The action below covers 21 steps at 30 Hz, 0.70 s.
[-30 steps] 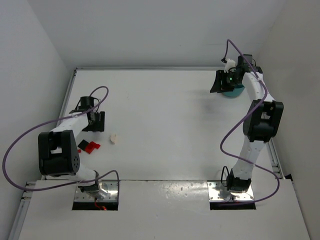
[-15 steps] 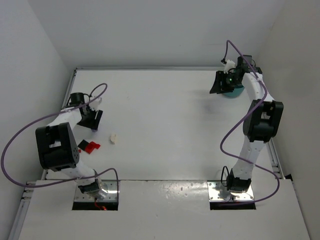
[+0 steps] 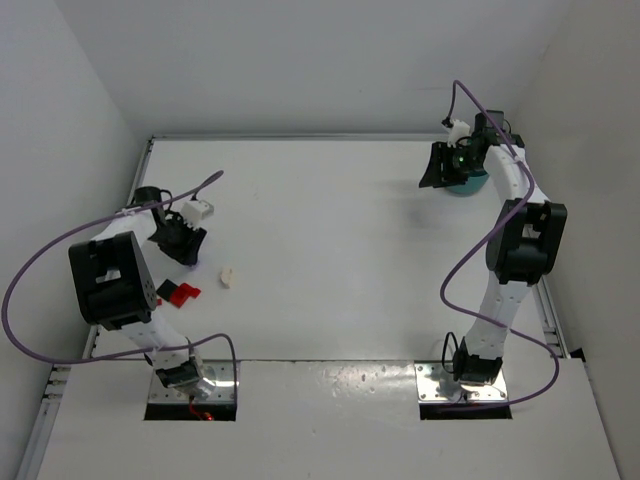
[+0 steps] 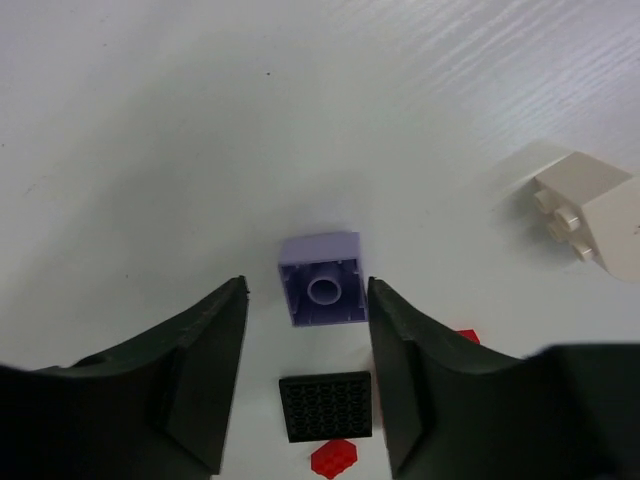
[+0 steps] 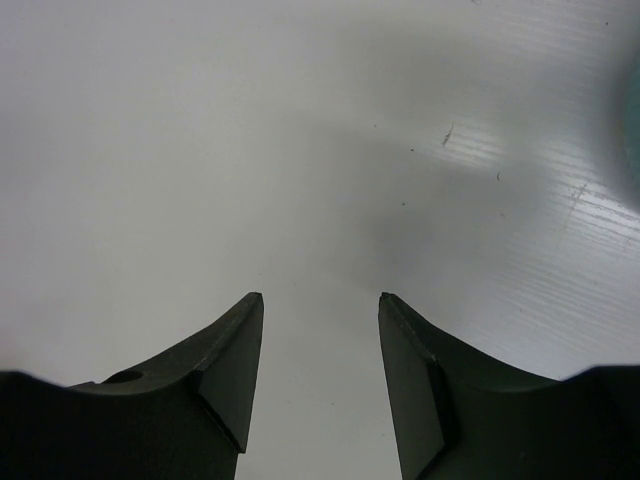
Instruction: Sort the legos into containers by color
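**Editor:** Where is the piece in play?

**Stringer:** A pale purple brick [image 4: 322, 290] lies hollow side up on the white table [image 3: 330, 220], at its left side. The left gripper [image 4: 307, 300] hangs over it, jaws spread, one finger on either flank. There is a clear gap on one side. The other finger stands just beside the brick's edge, and I cannot tell whether it touches. Nothing is pinched yet.

**Editor:** Why that stance?

**Stringer:** My reading is that the fingers are lined up square to the brick's flat walls, so that a squeeze would catch it without twisting it.

**Editor:** And around it?

**Stringer:** A black plate [image 4: 325, 405] and red pieces [image 3: 183, 293] sit on the near side of the fingers. A cream brick [image 4: 585, 215] lies tipped on its side nearby. All are apart from the purple one, which leaves room to lift it alone.

**Editor:** The destination?

**Stringer:** The teal dish [image 3: 470, 186] waits at the far right corner, well apart from the bricks. The right gripper [image 5: 320, 315] hovers beside it with jaws parted and nothing between them, likely keeping out of the way.

**Editor:** What can't we confirm?

**Stringer:** From above, the left gripper hides the purple brick and the right arm covers most of the dish, so its compartments and contents go unseen. No yellow brick shows in any view.
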Tool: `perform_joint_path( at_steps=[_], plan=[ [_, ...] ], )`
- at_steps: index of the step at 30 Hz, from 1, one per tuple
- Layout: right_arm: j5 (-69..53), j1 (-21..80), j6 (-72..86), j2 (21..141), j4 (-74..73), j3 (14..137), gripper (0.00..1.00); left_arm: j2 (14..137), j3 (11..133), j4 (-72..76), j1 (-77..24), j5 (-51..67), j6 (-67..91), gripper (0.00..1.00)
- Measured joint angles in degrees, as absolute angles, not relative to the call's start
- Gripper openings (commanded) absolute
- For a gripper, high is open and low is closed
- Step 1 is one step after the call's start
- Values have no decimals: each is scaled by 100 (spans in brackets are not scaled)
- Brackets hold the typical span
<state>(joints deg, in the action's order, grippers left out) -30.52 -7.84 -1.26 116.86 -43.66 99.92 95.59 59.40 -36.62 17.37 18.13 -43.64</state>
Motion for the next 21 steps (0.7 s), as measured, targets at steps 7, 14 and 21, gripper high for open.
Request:
perform_joint_path(
  at_steps=[7, 14, 21],
  plan=[
    [-3074, -784, -128, 11686, -4386, 9992, 51, 9795, 5940, -3704, 1741, 1968, -4648, 54],
    [-3079, -784, -128, 11686, -4386, 9992, 51, 9955, 5933, -3675, 1774, 1968, -4635, 47],
    [-3264, -760, -123, 11664, -4344, 9946, 51, 9885, 5846, -3590, 1774, 2147, -4558, 25]
  ],
)
